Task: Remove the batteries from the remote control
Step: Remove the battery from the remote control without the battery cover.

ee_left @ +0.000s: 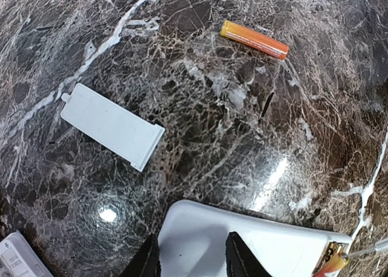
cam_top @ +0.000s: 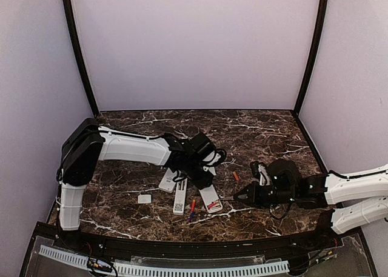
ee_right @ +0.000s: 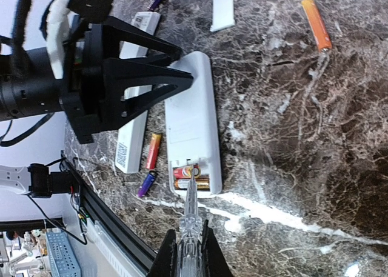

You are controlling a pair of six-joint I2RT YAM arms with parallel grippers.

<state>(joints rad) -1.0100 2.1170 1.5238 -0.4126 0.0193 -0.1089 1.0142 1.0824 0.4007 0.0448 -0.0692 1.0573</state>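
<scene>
A white remote control (ee_right: 191, 119) lies back-up with its battery bay open. Two batteries (ee_right: 193, 183) sit side by side in the bay, one red-orange, one gold. My right gripper (ee_right: 189, 253) is shut on a clear-handled tool (ee_right: 191, 198), and the tool's metal tip rests on the upper cell. My left gripper (ee_left: 194, 262) stands open over the remote's far end (ee_left: 200, 234), one finger at the end edge and one on its back. Loose batteries lie around: an orange one (ee_right: 153, 151), a purple one (ee_right: 147, 183) and another orange one (ee_left: 254, 39) farther off.
A flat white battery cover (ee_left: 112, 125) lies just beyond the remote. A second cover (cam_top: 144, 199) and two more white remotes (cam_top: 180, 198) (cam_top: 168, 179) lie to the left. The table's raised front edge (cam_top: 182, 243) runs near the loose cells.
</scene>
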